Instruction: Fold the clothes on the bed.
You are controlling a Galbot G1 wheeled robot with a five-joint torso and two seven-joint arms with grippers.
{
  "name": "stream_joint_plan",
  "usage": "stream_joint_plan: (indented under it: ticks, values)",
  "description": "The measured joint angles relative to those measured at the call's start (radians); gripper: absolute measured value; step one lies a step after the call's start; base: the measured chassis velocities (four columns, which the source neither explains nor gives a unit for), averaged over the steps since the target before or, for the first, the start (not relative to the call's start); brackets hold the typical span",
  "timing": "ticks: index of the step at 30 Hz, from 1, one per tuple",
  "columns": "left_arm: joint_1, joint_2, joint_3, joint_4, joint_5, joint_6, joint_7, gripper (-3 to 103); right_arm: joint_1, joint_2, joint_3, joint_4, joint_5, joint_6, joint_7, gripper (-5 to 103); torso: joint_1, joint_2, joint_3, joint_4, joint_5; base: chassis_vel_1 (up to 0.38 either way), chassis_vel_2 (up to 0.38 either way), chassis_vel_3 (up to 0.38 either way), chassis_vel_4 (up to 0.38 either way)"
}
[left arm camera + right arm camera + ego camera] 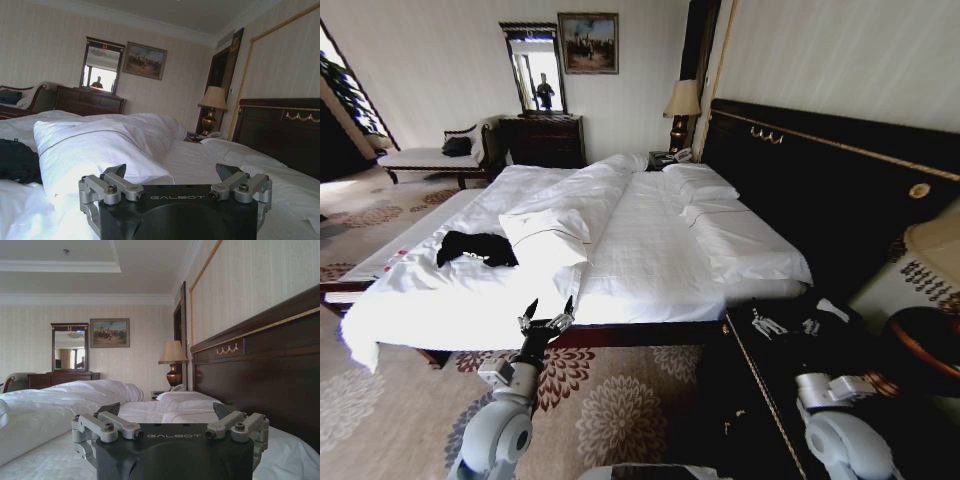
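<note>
The clothes point(475, 248) are a crumpled black heap on the white bed point(650, 250), near its left side by a folded-back duvet. My left gripper point(547, 310) hangs open at the bed's near edge, a little right of and nearer than the clothes, touching nothing. In the left wrist view the left gripper point(172, 172) is open, with the clothes point(17, 160) off to one side on the bed point(200, 160). My right gripper point(790, 322) is over the dark nightstand beside the bed. In the right wrist view it point(167, 410) is open, facing along the bed point(45, 410).
A tall dark headboard point(820, 170) runs along the right. A white-cushioned bench point(395, 250) stands past the bed's left end. A dresser with mirror point(545, 140), a chaise point(430, 155) and a lamp point(682, 100) line the far wall. A table lamp is at right.
</note>
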Motion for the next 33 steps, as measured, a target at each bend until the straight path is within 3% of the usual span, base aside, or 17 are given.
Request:
stream_joint_plan:
  ticks: [26, 33]
  values:
    - [-0.004, 0.028, -0.062, 0.025, -0.021, -0.005, -0.004, 100, 0.011, -0.027, 0.006, -0.024, 0.005, 0.001, 0.006, 100, 0.0, 0.0, 0.0, -0.0002, 0.0001, -0.105, 0.103, 0.103, -0.098]
    - [0.012, 0.029, -0.061, 0.006, -0.071, 0.006, -0.006, 100, 0.016, -0.05, 0.017, -0.023, 0.021, 0.005, 0.005, 100, 0.0, 0.0, 0.0, -0.0001, 0.0, -0.013, 0.017, 0.017, -0.015]
